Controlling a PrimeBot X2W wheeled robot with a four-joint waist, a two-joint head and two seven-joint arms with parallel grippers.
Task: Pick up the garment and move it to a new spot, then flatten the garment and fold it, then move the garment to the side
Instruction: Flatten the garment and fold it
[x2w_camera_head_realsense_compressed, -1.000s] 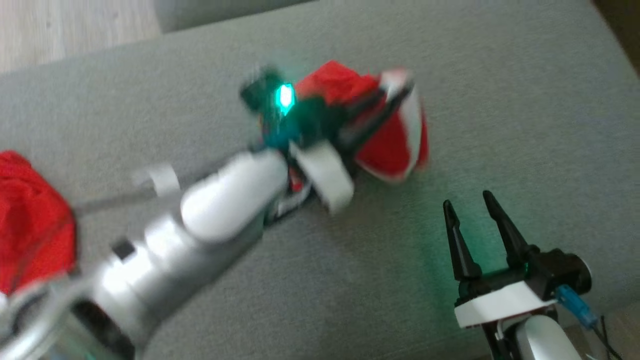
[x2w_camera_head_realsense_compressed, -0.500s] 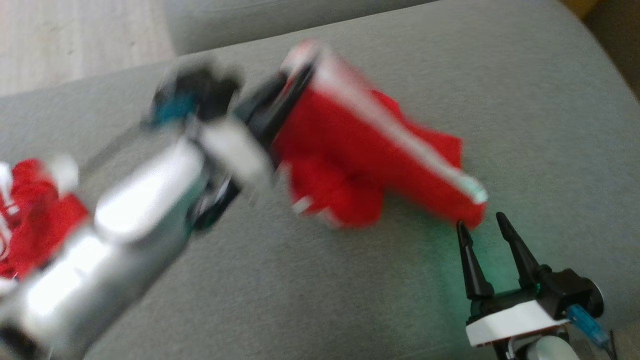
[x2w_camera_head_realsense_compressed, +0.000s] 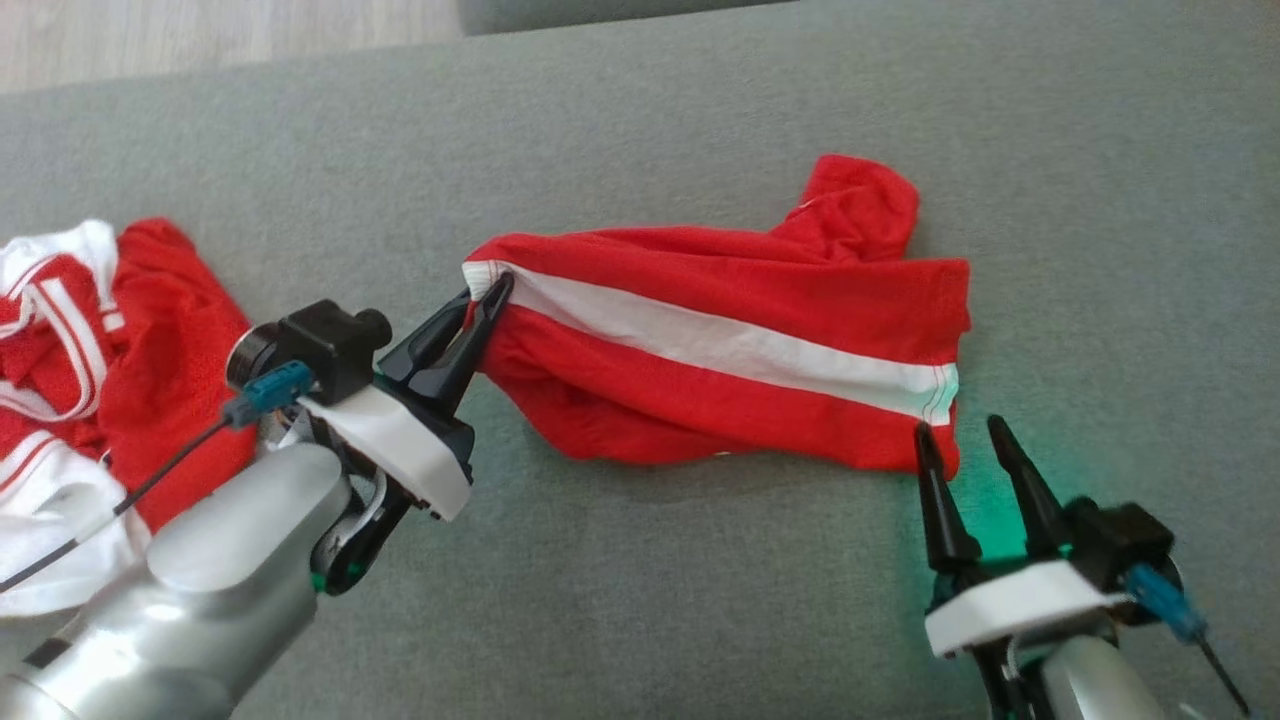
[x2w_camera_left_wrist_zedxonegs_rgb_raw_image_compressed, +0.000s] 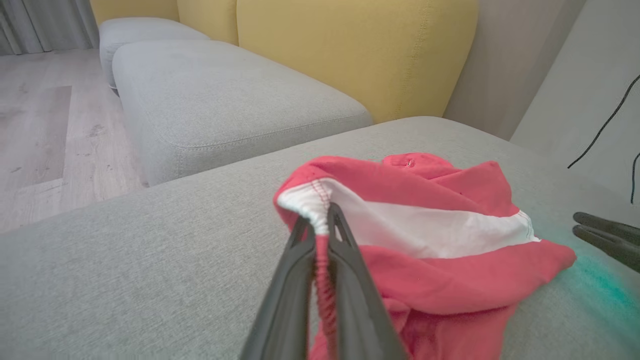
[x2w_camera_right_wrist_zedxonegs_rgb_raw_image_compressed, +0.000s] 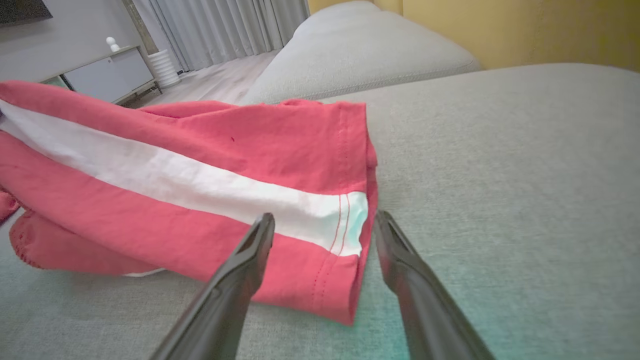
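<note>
The garment (x2w_camera_head_realsense_compressed: 720, 350) is a pair of red shorts with a white side stripe, stretched out across the grey cushion. My left gripper (x2w_camera_head_realsense_compressed: 497, 285) is shut on its elastic waistband corner, which shows pinched between the dark fingers in the left wrist view (x2w_camera_left_wrist_zedxonegs_rgb_raw_image_compressed: 320, 227). My right gripper (x2w_camera_head_realsense_compressed: 960, 428) stands open at the garment's other end, its fingers straddling the hem corner (x2w_camera_right_wrist_zedxonegs_rgb_raw_image_compressed: 350, 235) without closing on it. The hem lies on the cushion; the waistband end is lifted slightly.
A second heap of red and white clothing (x2w_camera_head_realsense_compressed: 90, 360) lies at the left, beside my left forearm. The grey cushion (x2w_camera_head_realsense_compressed: 650, 600) extends in front. Another grey cushion (x2w_camera_left_wrist_zedxonegs_rgb_raw_image_compressed: 210, 100), yellow backrests (x2w_camera_left_wrist_zedxonegs_rgb_raw_image_compressed: 360, 45) and wooden floor (x2w_camera_left_wrist_zedxonegs_rgb_raw_image_compressed: 35, 130) lie beyond.
My left gripper has swung left and nearer with the waistband, drawing the bunched garment out into a long strip. The head camera has shifted. My right gripper's fingers now reach the hem.
</note>
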